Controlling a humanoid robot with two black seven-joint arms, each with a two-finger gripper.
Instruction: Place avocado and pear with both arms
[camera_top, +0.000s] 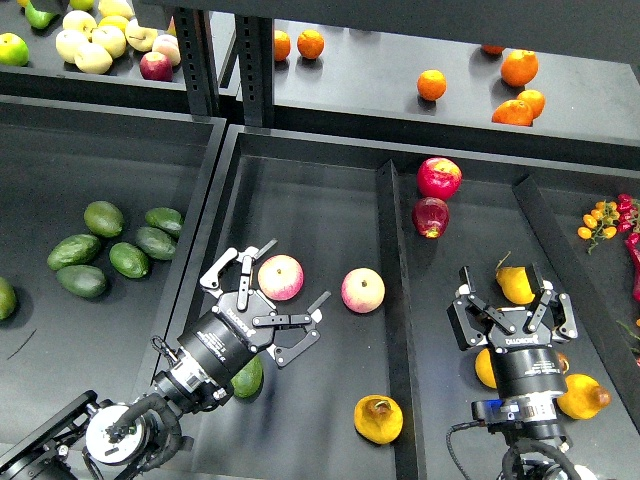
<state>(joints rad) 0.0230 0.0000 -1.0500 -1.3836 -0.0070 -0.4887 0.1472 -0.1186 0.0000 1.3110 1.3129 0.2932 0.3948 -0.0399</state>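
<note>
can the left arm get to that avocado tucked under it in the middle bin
Probably not as posed. The avocado lies partly hidden beneath the left arm's wrist, behind the open left gripper, whose fingers point toward the pink-yellow apple. It would likely need to pull back and re-aim downward first.

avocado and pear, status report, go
Left gripper open, empty. Right gripper open above pears. Avocado under left arm. Pink-yellow apple beside left fingers.

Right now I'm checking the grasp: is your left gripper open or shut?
Open. The left gripper has its fingers spread apart with a clear gap, beside a pink-yellow apple, holding nothing. An avocado lies under its arm.
</note>
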